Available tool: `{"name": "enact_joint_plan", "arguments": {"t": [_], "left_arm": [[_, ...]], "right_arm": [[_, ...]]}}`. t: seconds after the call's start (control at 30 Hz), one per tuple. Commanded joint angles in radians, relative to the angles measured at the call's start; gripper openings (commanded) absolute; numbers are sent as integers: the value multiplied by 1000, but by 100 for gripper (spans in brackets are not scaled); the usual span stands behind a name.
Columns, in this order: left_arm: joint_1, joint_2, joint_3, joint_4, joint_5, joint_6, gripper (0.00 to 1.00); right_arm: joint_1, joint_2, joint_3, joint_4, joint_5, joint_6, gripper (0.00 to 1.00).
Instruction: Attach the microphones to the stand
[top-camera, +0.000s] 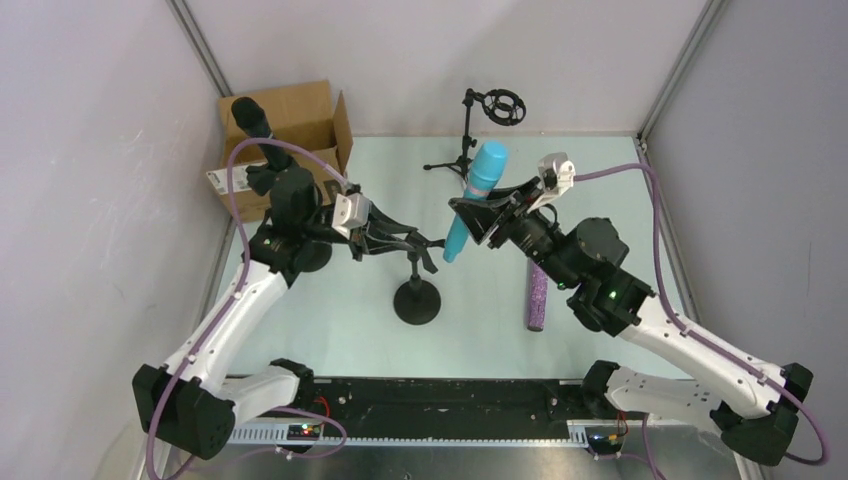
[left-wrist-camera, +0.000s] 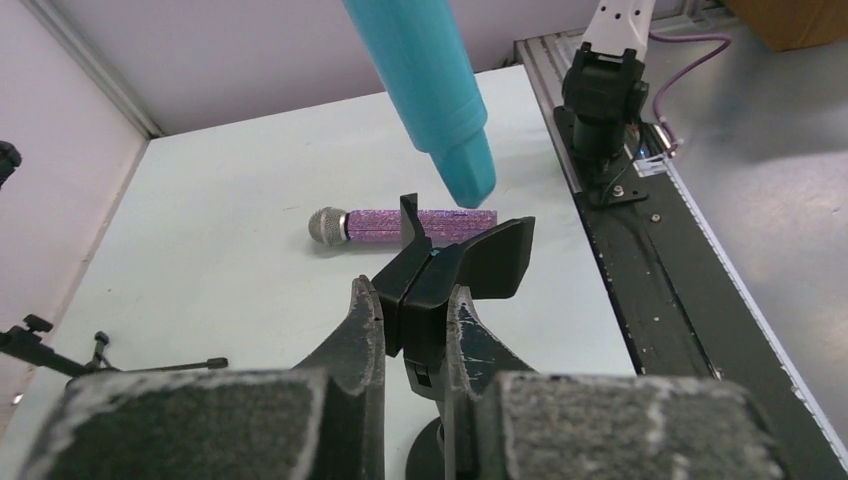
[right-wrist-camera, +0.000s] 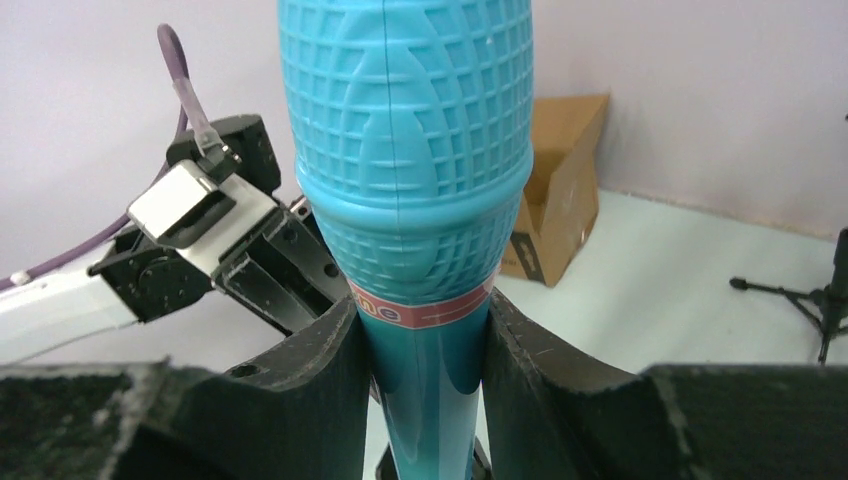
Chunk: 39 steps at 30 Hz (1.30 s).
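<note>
Centre frame from above, the right gripper (right-wrist-camera: 425, 340) clamps the turquoise ribbed plastic microphone (top-camera: 480, 185), tail tip just over the black plastic stand clip (left-wrist-camera: 470, 262), which the left gripper (left-wrist-camera: 418, 320) pinches. Best: hold the clip steady, line tail with cradle, press squarely.

Turquoise microphone (right-wrist-camera: 405, 150): glossy textured plastic; purple microphone (left-wrist-camera: 450, 223) glittery, perhaps rough.

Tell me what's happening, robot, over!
Left gripper shut on black plastic stand clip. Right gripper shut on turquoise ribbed microphone, above clip. Glittery purple microphone lies aside, not blocking.
</note>
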Motion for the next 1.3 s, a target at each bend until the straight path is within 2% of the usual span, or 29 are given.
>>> {"name": "enact_joint_plan", "arguments": {"t": [0.0,0.13,0.33,0.63,0.93,1.27], "left_arm": [[-18,-48,-31,-4,-83,-12,0],[-24,-70,-51,-4,-138,0,0],[-26,-88,-72,-7,-187,0,0],[-26,-99,-74,-7,-274,-20,0],[-29,-131,-100,-6,-359,-22,0],[-33,-146,-111,-11,-365,-12,0]], "right_arm": [[109,-7,-47,199,242,-143,0],[172,-21,-172,347,360,-174,0],[214,5,-255,499,471,-175,0],[268,103,-298,757,579,-197,0],[372,250,-298,1014,720,-367,0],[386,276,-298,1054,729,-412,0]]}}
